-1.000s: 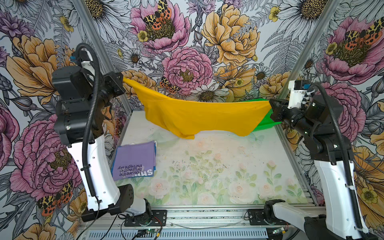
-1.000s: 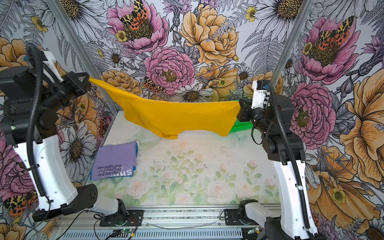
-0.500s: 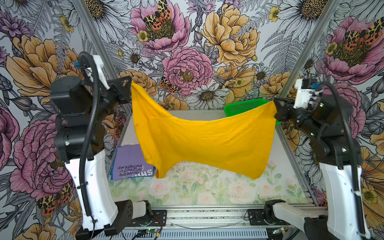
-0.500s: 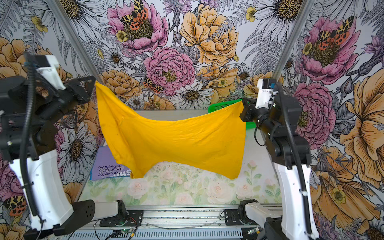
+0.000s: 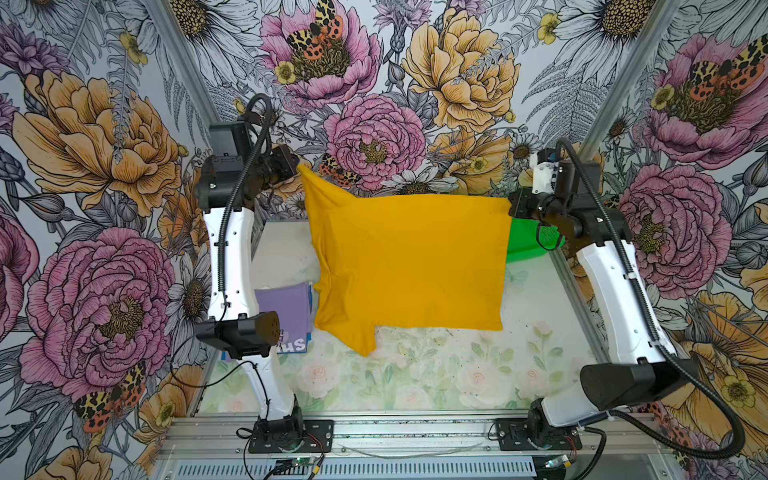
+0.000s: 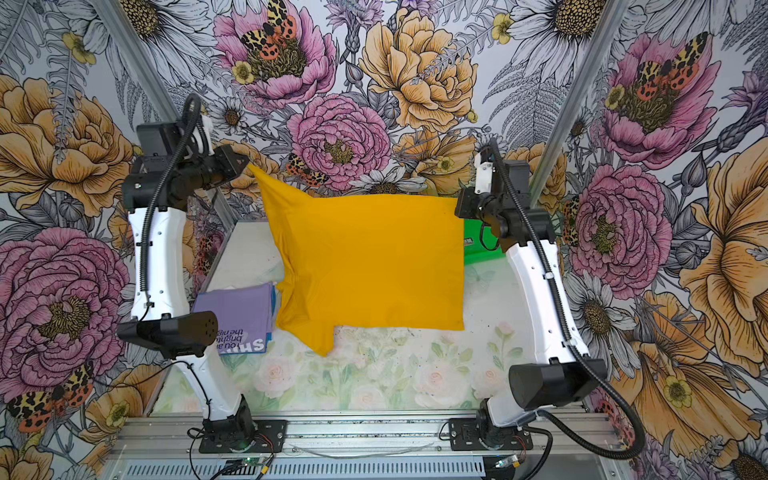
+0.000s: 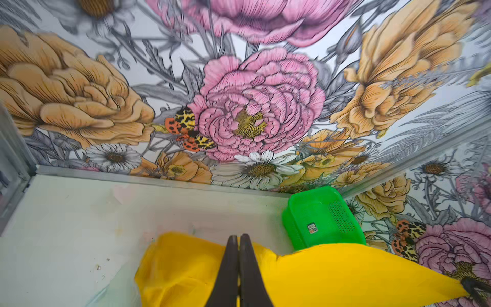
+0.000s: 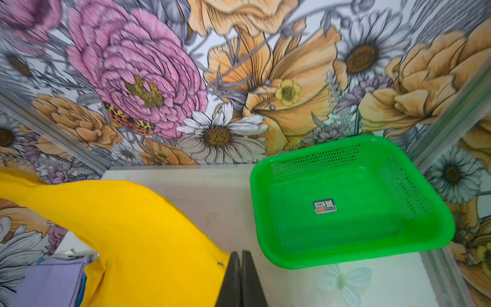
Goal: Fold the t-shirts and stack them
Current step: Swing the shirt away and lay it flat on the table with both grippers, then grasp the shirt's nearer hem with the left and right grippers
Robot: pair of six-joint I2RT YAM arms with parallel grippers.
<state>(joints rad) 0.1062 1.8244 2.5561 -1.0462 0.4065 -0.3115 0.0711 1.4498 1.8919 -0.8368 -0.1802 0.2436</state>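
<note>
Two grips: left gripper (image 5: 296, 167) and right gripper (image 5: 512, 206) clamp the yellow t-shirt (image 5: 409, 262) by its upper corners. It's soft, light cloth that droops, so the corners look the best hold.

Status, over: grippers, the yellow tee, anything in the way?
Left gripper, right gripper shut on yellow t-shirt, upper corners. Shirt hangs spread between them over the table. Folded lavender t-shirt beside hanging sleeve; green basket in far right corner.

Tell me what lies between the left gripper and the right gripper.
The yellow t-shirt, hanging spread between the left gripper and right gripper, each shut on an upper corner. Both top views show it.
</note>
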